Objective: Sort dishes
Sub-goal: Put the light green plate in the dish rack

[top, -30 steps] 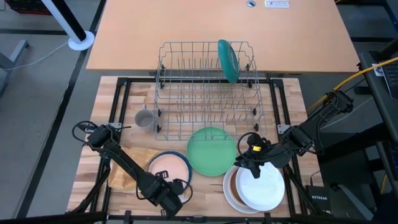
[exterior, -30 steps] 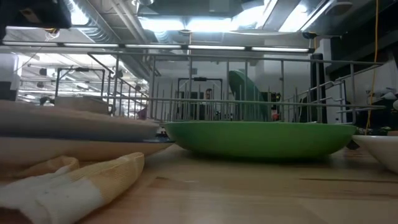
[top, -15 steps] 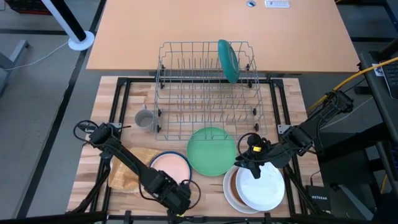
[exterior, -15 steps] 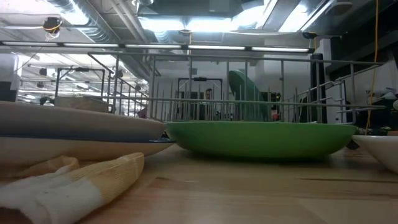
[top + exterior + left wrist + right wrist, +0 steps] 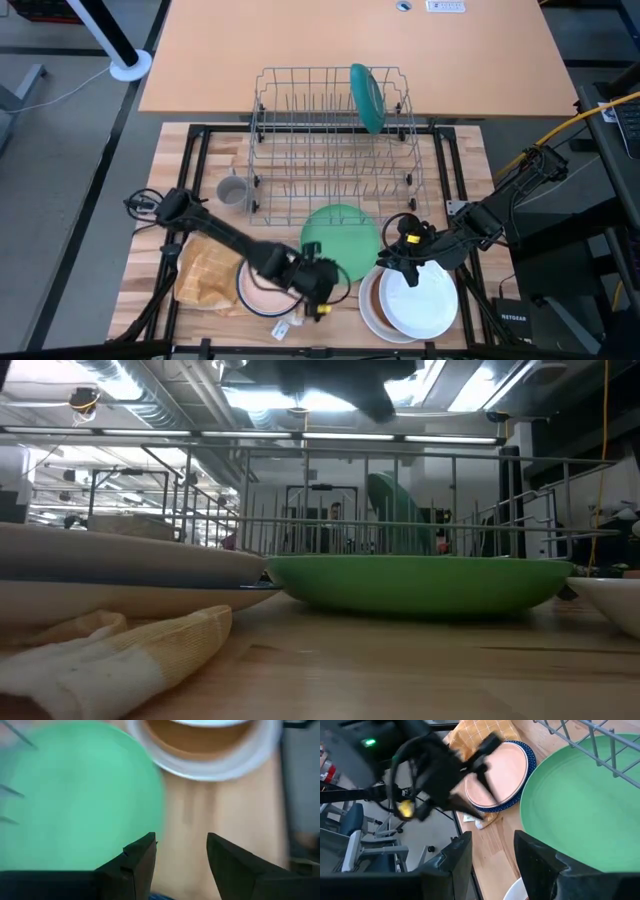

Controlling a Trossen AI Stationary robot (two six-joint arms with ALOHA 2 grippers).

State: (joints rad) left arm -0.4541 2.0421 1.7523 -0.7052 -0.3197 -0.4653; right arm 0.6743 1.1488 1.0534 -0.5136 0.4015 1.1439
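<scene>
A green plate lies flat on the table in front of the grey wire rack, in which a teal plate stands on edge. A peach plate on a blue plate lies left of the green one, and a white plate in a brown-and-white bowl lies to its right. A grey mug stands left of the rack. My left gripper is open above the table between the green plate and the bowl. My right gripper is open over the white plate's far-left rim, facing the green plate.
A yellow-orange checked cloth lies crumpled at the near left, partly under the blue plate. A black frame borders the wooden table. In the low view the green plate and the cloth fill the foreground.
My left gripper has swung from the table's near edge toward the right and a little farther in. It has passed over the peach plate to the green plate's near side. The dishes and my right arm have stayed where they were.
</scene>
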